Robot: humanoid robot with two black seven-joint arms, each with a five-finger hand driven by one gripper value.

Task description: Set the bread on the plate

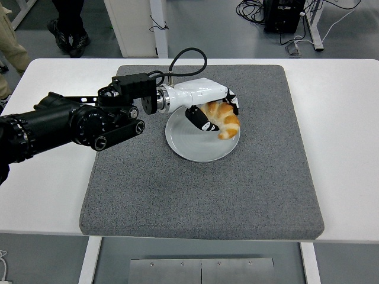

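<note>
Grey mat (195, 189), white table (343, 154), cabled floor (249, 23)

grey floor (237, 35), black cables (251, 9)

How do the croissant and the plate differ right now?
The croissant is golden-brown and curved; the plate is pale grey and round. The croissant is gripped in the left hand; the plate lies free on the grey mat. The croissant is much smaller, covering only the plate's upper right part. Only the plate sits near the middle of the mat.
</note>
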